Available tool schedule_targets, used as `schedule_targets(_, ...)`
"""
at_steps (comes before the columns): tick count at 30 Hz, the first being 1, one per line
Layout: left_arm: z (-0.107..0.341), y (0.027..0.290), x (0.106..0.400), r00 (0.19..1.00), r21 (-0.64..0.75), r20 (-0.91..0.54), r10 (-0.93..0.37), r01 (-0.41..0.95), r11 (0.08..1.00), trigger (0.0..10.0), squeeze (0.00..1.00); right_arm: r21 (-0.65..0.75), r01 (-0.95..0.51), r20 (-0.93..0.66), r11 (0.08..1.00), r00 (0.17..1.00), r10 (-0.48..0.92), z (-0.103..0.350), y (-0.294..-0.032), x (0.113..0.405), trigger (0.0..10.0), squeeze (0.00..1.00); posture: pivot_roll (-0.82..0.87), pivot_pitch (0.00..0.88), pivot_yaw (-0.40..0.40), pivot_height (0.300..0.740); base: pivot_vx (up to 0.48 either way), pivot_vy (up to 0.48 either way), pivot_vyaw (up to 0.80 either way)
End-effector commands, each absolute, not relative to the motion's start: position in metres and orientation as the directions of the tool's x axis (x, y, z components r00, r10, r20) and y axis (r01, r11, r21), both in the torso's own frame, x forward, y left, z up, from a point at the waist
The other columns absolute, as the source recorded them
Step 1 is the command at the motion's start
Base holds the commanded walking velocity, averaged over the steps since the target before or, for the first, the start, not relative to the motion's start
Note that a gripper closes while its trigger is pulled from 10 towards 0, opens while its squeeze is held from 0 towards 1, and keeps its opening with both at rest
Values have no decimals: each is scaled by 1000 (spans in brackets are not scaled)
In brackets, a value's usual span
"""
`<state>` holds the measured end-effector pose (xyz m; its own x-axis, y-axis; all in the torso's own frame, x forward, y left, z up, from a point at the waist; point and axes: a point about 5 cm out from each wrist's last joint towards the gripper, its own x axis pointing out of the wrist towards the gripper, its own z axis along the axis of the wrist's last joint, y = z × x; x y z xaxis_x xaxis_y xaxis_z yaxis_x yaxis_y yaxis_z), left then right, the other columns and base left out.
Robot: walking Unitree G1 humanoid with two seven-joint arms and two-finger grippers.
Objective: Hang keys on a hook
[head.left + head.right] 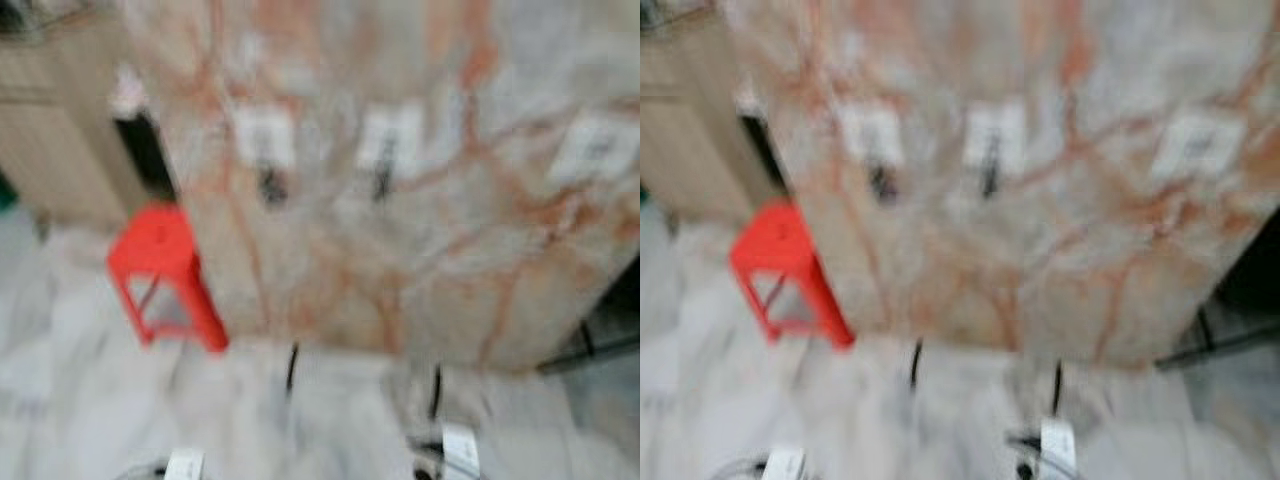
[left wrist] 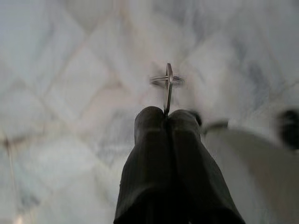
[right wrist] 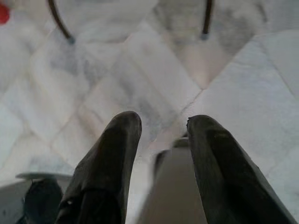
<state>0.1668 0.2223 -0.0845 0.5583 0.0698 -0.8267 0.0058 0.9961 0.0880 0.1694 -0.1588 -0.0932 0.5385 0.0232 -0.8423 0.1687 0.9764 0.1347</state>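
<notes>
Left gripper, wrist view: the two black ribbed fingers are pressed together on the shank of a flat metal key, which stands edge-on beyond the tips with its wire key ring crossing near the far end. Below it lies a floor of pale, grey-veined marble tiles set diagonally.

Right gripper, wrist view: fingers apart and empty, hanging over the same tiled floor; two thin dark legs of some piece of furniture stand on the tiles ahead.

Head views, heavily blurred: a wall of glossy stone with reddish-orange veining faces the robot. Three pale square plates are fixed in a row across it; the left and middle ones each carry a dark hanging shape, probably a hook or something already hung, while the right plate is too smeared to read. A red plastic stool stands at the wall's left end, beside a dark gap and light wooden cabinetry.

Step in hand, as judged: approaching the wall with the key carried low. To do it well, the robot should stop squarely before a free hook, raise the left arm, and keep the ring open toward the hook's tip so it can be threaded before the grip is released.
</notes>
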Motion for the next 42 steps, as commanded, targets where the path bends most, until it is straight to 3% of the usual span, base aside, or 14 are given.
schedule_targets(1,-89,216,160,536,85,-842,55,32,996,10000,0,133,216,-837,967,547,-7,-92,-165,171,10000,0,-71,0,43,740,0,-435,0)
schedule_targets(42,-92,203,157,527,74,-850,28,68,995,10000,0,76,126,-854,989,521,0,-94,-170,166,10000,0,-72,0,26,740,0,-434,0)
